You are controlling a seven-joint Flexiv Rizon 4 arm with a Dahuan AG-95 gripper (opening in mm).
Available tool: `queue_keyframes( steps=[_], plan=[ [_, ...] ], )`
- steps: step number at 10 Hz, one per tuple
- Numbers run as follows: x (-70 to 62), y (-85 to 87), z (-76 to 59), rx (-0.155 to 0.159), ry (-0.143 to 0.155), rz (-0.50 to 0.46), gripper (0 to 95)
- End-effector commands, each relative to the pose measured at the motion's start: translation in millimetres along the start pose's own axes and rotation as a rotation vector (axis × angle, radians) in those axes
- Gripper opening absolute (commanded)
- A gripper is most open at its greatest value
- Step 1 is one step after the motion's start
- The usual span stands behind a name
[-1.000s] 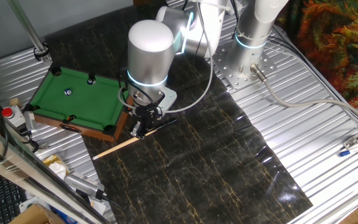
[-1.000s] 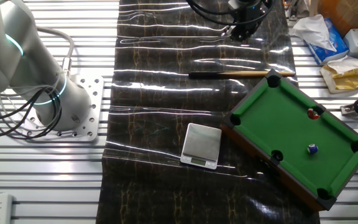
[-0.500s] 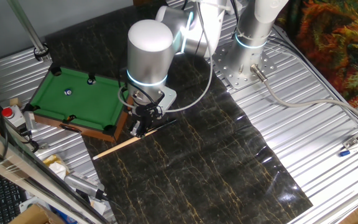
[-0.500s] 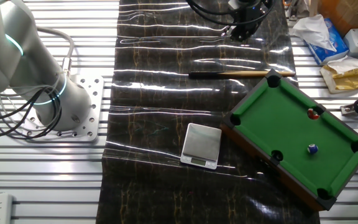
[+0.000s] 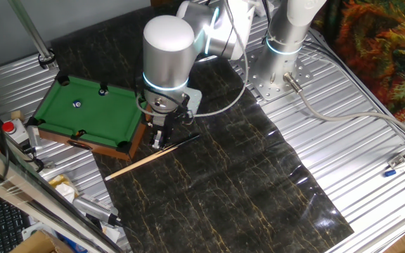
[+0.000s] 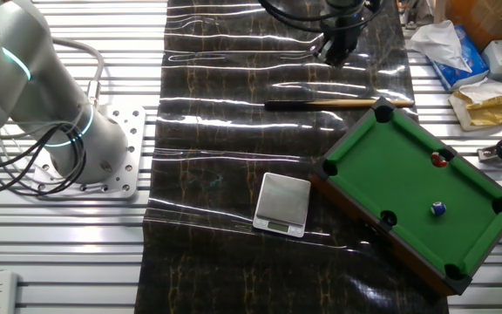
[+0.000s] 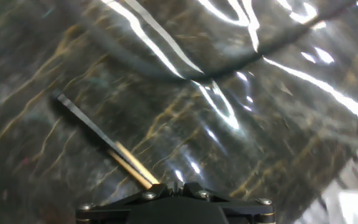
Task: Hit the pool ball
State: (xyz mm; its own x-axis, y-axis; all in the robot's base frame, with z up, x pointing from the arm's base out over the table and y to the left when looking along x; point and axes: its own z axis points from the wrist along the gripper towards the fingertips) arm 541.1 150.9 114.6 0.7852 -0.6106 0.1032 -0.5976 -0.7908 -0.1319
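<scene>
A: Cue (image 5: 146,161) lies flat on the dark mat (image 6: 225,131), just beside the pool table (image 6: 417,196), reachable from above. The jaws (image 5: 159,140) hang near its middle; probably the pickup.

B: Jaws apart or together?

A: Together; hand view is blurred, only the cue (image 7: 107,144) running under the hand.

B: Ball?

A: Blue ball (image 6: 438,208) on the felt, red one (image 6: 437,159) near a pocket; the other fixed view shows both clearly, plus a scale (image 6: 283,203).

The pool table (image 6: 412,196) is sitting at one end of the mat (image 6: 225,227), two balls (image 6: 438,208) on it. The cue (image 6: 338,104) is lying on the mat just beside the table. The scale (image 6: 283,203) is resting near the table's other side.
</scene>
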Motion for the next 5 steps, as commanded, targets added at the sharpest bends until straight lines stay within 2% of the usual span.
queue_keyframes(
  steps=[1, 5],
  plan=[
    [-0.5, 10.7, -1.3, -0.099, 0.001, -0.699, 0.0],
    [-3.9, 12.0, 0.9, -0.081, -0.005, -0.686, 0.0]
  ],
)
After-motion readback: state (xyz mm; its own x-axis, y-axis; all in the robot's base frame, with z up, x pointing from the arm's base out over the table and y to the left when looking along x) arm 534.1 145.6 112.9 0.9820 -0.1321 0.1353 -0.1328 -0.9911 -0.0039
